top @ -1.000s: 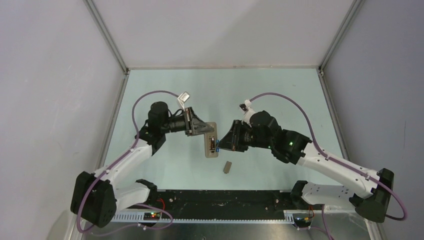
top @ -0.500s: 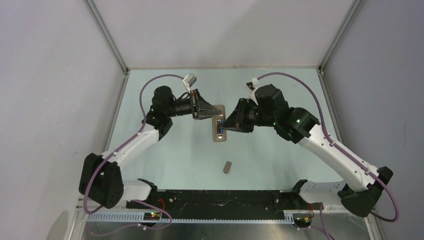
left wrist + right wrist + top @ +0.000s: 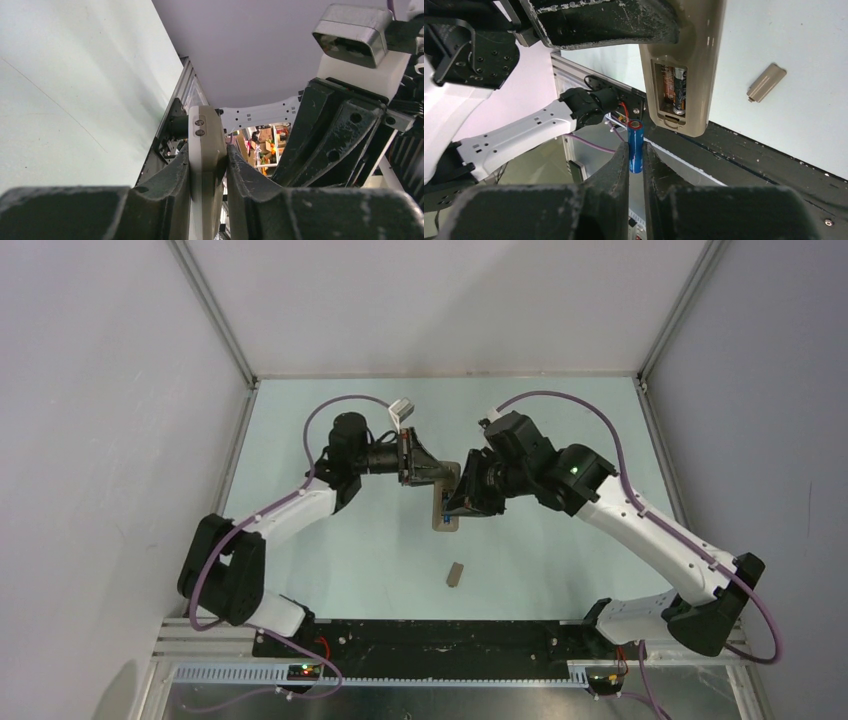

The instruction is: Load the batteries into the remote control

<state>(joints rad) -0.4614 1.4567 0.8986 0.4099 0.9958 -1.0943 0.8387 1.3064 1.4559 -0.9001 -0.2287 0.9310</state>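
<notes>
1 blue battery pinched in right pincer — beside remote control, left pincer clamping it.

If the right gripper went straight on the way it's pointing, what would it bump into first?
Probably the beige-grey remote control, near the end of its open battery slot. The small blue cylinder battery in the right gripper sticks out ahead, so it would touch first. Depth is hard to judge.
</notes>
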